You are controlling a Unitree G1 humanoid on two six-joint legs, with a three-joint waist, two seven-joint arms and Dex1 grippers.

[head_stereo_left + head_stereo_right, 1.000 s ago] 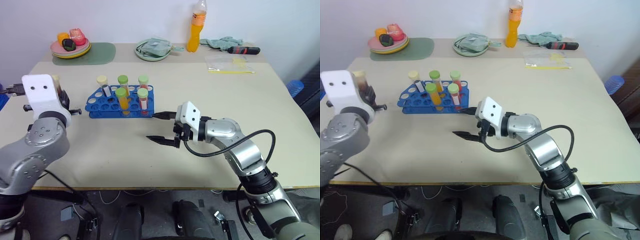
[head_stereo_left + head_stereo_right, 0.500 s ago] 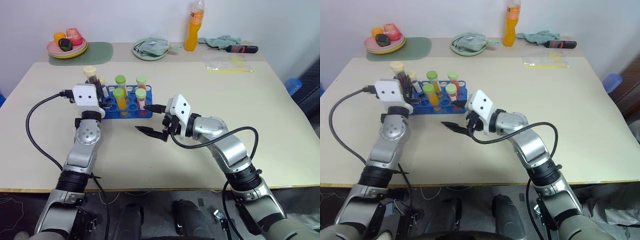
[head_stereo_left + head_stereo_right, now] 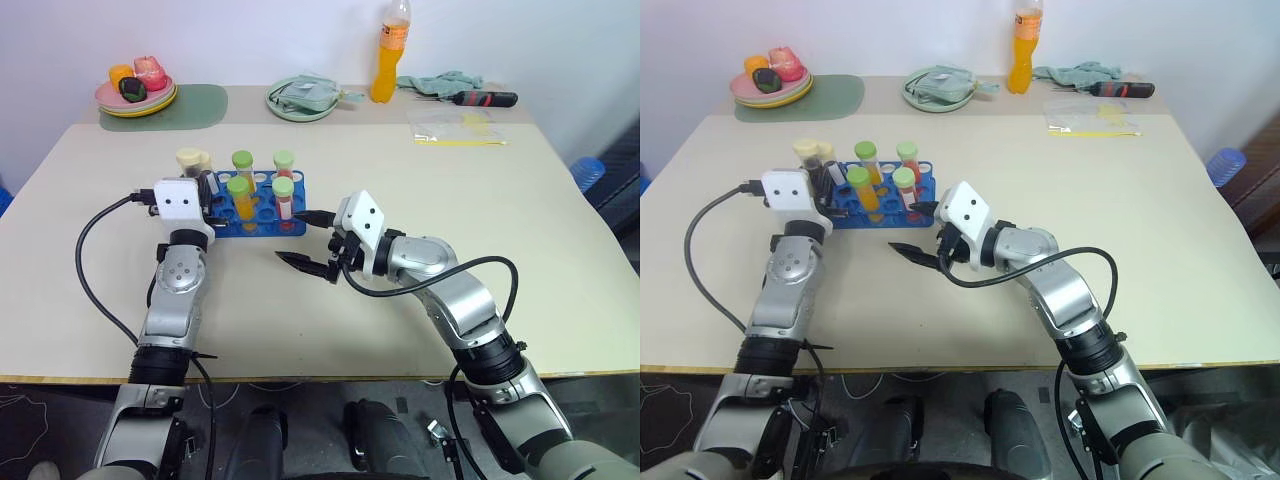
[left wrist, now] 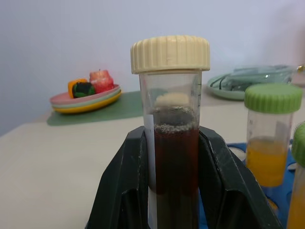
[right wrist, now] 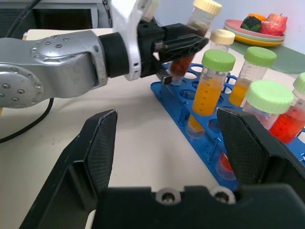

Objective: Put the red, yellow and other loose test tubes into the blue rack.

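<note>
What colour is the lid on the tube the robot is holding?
Cream, a pale yellowish white. The held tube's lid shows best in the left wrist view.

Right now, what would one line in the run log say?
left tool: shut on dark-red tube, at blue rack | right tool: open, empty, beside rack | racked tubes: five

- Beige table [image 3: 400,180], wide and matte.
- Blue rack [image 3: 252,215] standing left of centre, loaded with capped tubes.
- Green mat [image 3: 200,103] at the far left corner, under a stack of plates [image 3: 135,100] with toy food.
- Pale green dish [image 3: 303,100] further along the far edge.
- Orange drink bottle [image 3: 389,55] upright just beyond.
- Crumpled cloth [image 3: 440,82] and screwdriver [image 3: 487,99] at the far right.
- Clear plastic bag [image 3: 458,127] lying flat just in front of those.
</note>
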